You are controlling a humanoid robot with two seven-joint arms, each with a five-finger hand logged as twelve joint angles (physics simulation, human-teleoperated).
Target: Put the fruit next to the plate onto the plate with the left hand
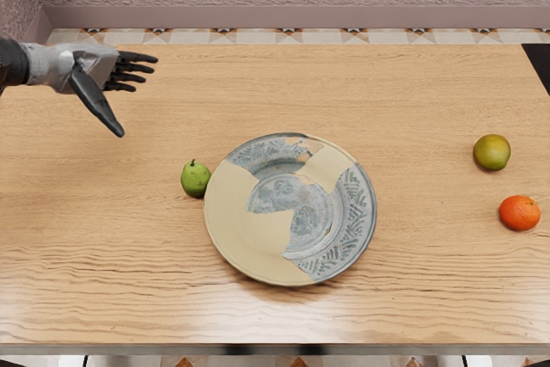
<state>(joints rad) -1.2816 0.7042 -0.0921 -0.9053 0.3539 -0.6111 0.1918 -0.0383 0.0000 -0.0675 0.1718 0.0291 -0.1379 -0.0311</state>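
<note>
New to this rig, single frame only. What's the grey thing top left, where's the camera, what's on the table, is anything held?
This is a simulator render from the humanoid robot's head camera, looking down at a slant on a wooden table. The grey and black thing at the top left is the robot's left hand, a five-finger hand on an arm that comes in from the left edge. Its fingers are spread and it holds nothing. The right arm is not in view.

On the table there is a patterned plate in the middle, with a small green fruit just beside its left rim. Far off to the right lie a yellow-green fruit and an orange. No fruit is on the plate.
</note>
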